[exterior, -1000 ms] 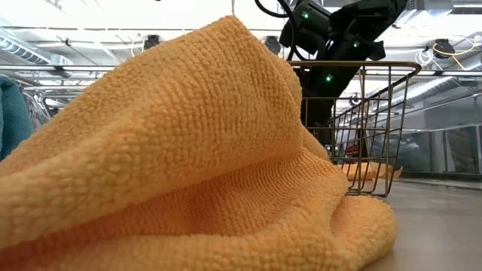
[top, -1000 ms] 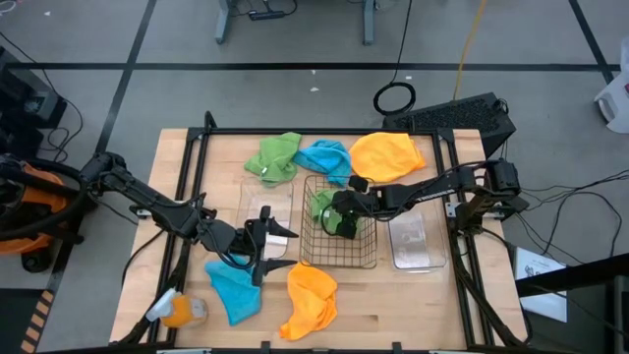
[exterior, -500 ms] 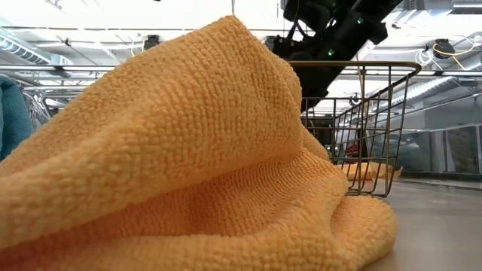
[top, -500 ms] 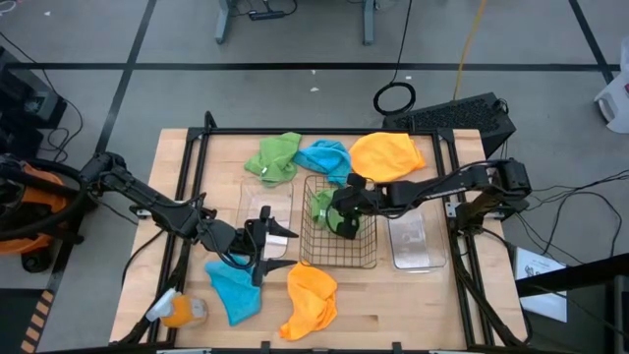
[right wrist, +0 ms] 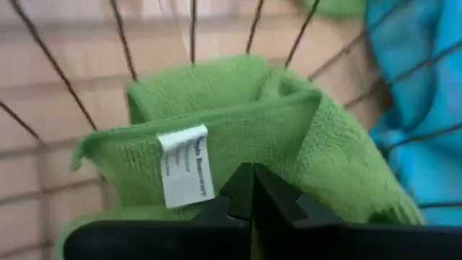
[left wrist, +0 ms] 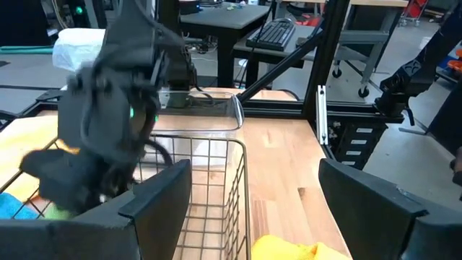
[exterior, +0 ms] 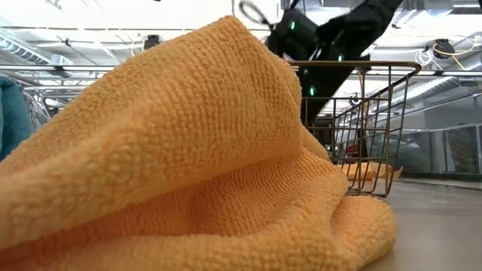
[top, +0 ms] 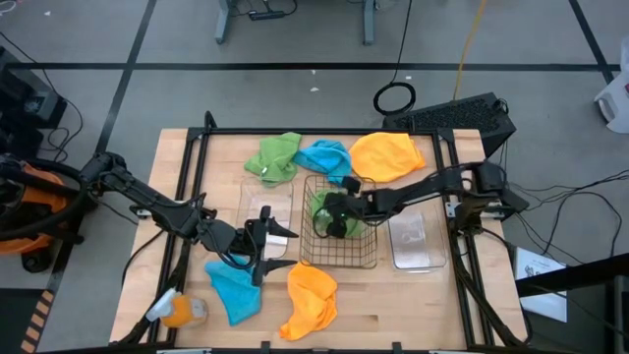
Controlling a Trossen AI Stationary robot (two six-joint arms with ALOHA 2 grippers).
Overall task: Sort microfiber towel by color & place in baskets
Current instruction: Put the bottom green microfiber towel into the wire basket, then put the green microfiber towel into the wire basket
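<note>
Releasing step: we judge the right arm is dropping a green towel into the wire basket; nothing is let go yet.
Right jaws (right wrist: 251,189): pressed together in the right wrist view, empty, over the green towel (right wrist: 238,137) just beside its white tag (right wrist: 185,165).
Right jaws position: inside the wire basket (top: 339,258), at its far half, mesh bars all around the cloth.
Doing it well: we should keep the jaws shut while low in the basket, then lift straight up so the fingers clear the cloth and the mesh rim; a snagged fold would drag the towel back out.
Risk: microfiber clings to finger pads, so we should check the towel stays down before swinging away.
Left jaws (left wrist: 253,209): wide open, holding nothing, hovering high above the surface (top: 442,295) just beside the basket's left side, over a blue towel (top: 234,290).
Clear baskets: one (top: 265,202) left of the wire basket, one (top: 413,241) right of it; we see no towel in either.
Other towels: second green towel (top: 273,157), second blue towel (top: 324,157) and an orange towel (top: 386,155) at the far edge; another orange towel (top: 310,300) at the near edge, filling the low view.
Progress: early, one cloth of six in the basket.
Next pick: we judge the far green towel matches this basket.
</note>
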